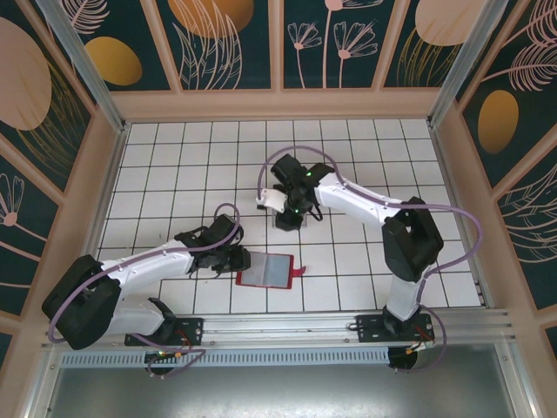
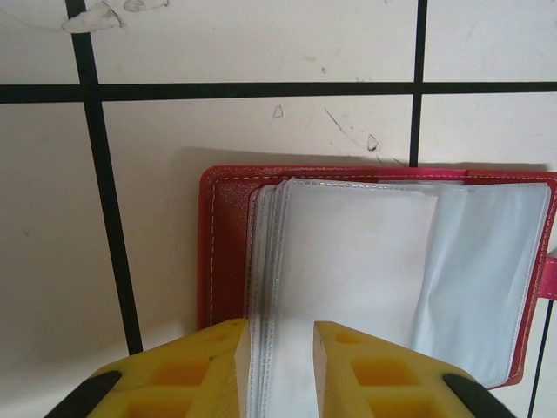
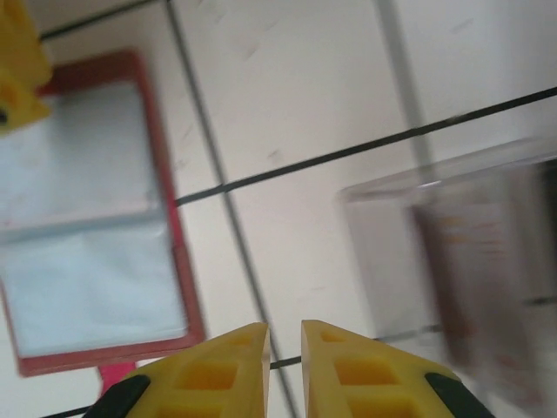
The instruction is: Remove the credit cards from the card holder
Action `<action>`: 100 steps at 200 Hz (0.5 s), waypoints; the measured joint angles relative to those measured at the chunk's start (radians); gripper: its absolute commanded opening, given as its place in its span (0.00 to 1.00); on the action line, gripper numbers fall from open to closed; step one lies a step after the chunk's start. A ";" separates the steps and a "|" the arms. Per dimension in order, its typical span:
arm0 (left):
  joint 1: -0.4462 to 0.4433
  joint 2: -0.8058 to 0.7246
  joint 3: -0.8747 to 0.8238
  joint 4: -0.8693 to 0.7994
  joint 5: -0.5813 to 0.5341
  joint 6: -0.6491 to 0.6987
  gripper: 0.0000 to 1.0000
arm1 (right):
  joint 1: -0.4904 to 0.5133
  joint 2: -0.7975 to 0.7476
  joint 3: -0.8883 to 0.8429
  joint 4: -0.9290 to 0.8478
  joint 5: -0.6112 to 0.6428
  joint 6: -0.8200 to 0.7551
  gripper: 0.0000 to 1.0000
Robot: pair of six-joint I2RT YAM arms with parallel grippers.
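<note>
Step, as judged: working through sleeves for cards. Left gripper (image 2: 278,338) part open at sheaf of clear sleeves of red folding card holder (image 2: 224,248), which lies open flat ahead of its fingers.

Right gripper (image 3: 285,338) fingers barely apart, empty. Holder lies ahead-left of them. Clear plastic box (image 3: 452,252) ahead-right, dark contents too blurred to name.

Dark thin credit cards: top sleeves look empty.

Next, likely: right fingers cross to holder and nip card edge while left pins sleeves.

Surface: scuffed white tiled table (image 2: 261,43), black grid. Room: teal floral wall panels (image 1: 226,39), pale wooden frame.

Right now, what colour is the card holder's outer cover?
The card holder has a red cover with pale stitching along its edge. The left wrist view shows it best.
</note>
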 measured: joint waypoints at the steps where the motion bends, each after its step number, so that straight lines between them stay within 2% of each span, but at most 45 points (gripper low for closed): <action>1: 0.000 0.000 0.000 0.000 0.000 0.000 0.27 | 0.000 0.001 -0.002 0.000 -0.001 0.000 0.18; 49: 0.000 -0.009 0.000 -0.011 0.000 0.000 0.26 | -0.024 0.067 -0.033 0.028 0.005 0.008 0.19; 100: 0.000 -0.018 0.000 -0.017 0.000 -0.003 0.26 | -0.074 0.119 0.029 0.052 0.077 0.006 0.20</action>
